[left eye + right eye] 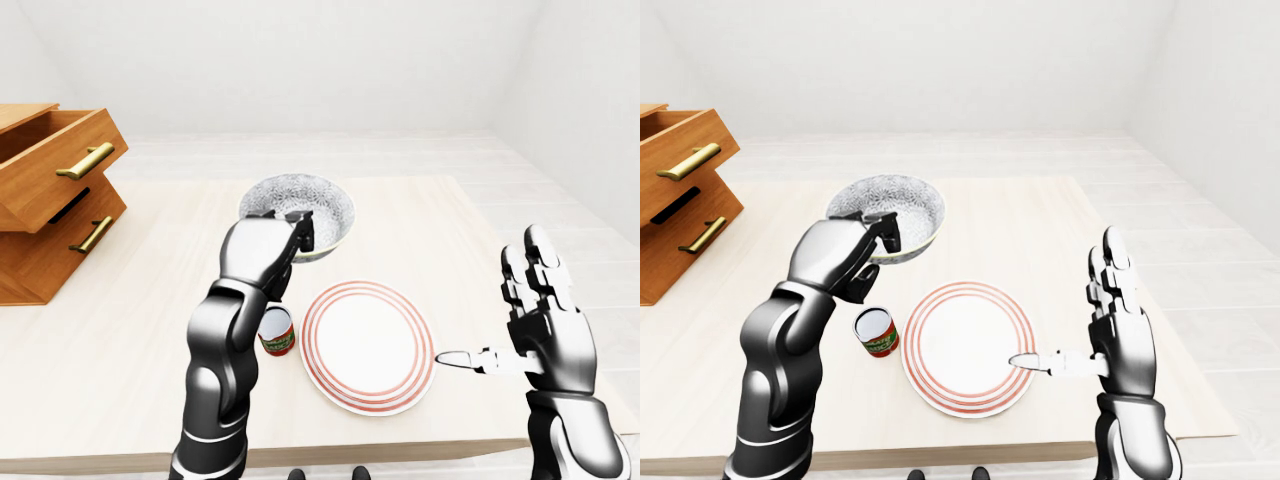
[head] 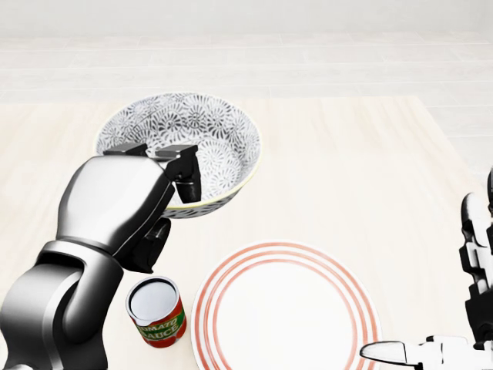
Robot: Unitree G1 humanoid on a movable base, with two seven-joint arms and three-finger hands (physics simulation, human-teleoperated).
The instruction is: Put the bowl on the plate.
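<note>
Left hand [image 2: 166,181]: fingers hooked over near rim of bowl [image 2: 200,139], gripping it; bowl tilted. Right hand [image 1: 540,310]: spread open, empty, at right table [image 1: 120,330] edge. Plate [image 2: 285,316] just below bowl, bare tabletop between. Sauce can [image 2: 156,311] just left of plate.

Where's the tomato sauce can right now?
Head view, bottom left: the red tomato sauce can stands on the table just left of the red-ringed white plate, below the left hand.
</note>
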